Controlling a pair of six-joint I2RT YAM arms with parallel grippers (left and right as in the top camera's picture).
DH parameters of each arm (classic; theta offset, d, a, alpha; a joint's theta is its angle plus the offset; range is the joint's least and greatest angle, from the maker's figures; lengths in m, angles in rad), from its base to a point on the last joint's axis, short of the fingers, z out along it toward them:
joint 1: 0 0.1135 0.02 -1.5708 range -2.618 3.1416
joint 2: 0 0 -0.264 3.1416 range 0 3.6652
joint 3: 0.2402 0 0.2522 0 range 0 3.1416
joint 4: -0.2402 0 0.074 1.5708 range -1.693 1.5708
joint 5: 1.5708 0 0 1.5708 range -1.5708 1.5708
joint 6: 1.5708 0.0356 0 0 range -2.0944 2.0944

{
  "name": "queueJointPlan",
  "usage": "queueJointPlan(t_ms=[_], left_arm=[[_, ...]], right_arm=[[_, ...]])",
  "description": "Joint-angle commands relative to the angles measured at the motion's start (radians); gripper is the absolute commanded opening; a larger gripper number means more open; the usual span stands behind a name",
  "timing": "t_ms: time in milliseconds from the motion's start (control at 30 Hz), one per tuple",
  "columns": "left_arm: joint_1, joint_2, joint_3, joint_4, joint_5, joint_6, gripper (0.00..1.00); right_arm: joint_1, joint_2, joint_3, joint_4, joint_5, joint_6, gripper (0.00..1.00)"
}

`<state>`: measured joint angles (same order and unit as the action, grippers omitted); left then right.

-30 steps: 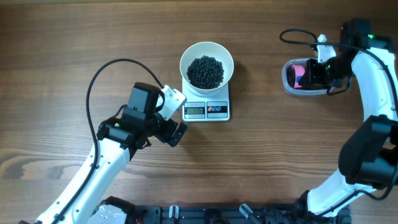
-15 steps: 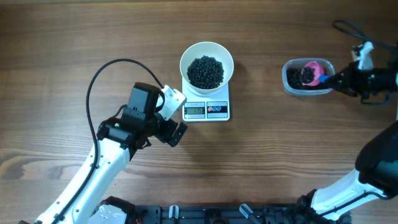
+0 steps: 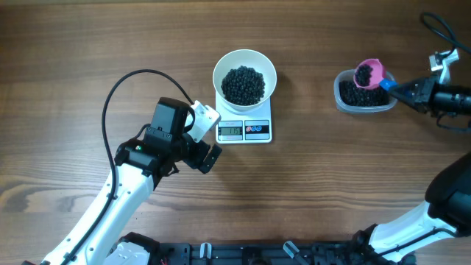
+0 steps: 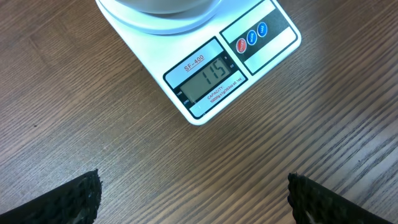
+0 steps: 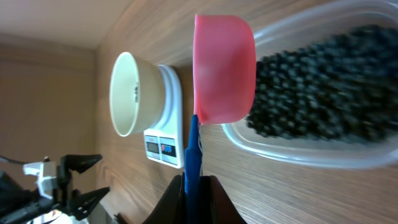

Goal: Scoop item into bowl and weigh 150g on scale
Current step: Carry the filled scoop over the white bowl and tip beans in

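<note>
Clamped with the right claw [image 5: 193, 186] onto a thin blue handle [image 5: 193, 146], squeezed narrow around it. Carries at the end of that handle a pink scoop [image 3: 369, 73], poised at the far rim of a clear plastic tub [image 3: 341, 99], with something dark showing inside the cup from overhead. Cannot tell whether touching that rim or just above it. Shows a heap of small black beans [image 5: 323, 87] in the tub.

Well to the left, across the wooden table [image 3: 309, 169], finds a white bowl [image 3: 218, 72] sitting on a small white scale [image 3: 257, 137], with more beans piled in the bowl's middle. Reads 115 on the grey display [image 4: 208, 78], next to three small round buttons, one red and two blue.

Has the left claw [image 3: 211, 138] just beside the scale's near left corner, spread wide and gripping nothing, pointed at the scale's front and apart from it.
</note>
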<state>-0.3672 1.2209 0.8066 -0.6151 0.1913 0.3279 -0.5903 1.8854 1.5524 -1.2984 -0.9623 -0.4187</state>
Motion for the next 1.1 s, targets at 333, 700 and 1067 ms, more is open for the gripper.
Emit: queueJointPlan(t_ms=[333,700,1067], left_arm=[[0.006,0.004,-0.005,0.0,-0.002,0.005,1.0],[0.006,0.004,-0.005,0.0,-0.002,0.005,1.0],[0.006,0.004,-0.005,0.0,-0.002,0.005,1.0]], right_arm=[[0.351,0.013,0.048,0.112,-0.166,0.135,0.04],[0.629,0.013,0.105,0.22,-0.019,0.272,0.04],[0.794,-0.016,0.122,0.313,0.277,0.344,0.04]])
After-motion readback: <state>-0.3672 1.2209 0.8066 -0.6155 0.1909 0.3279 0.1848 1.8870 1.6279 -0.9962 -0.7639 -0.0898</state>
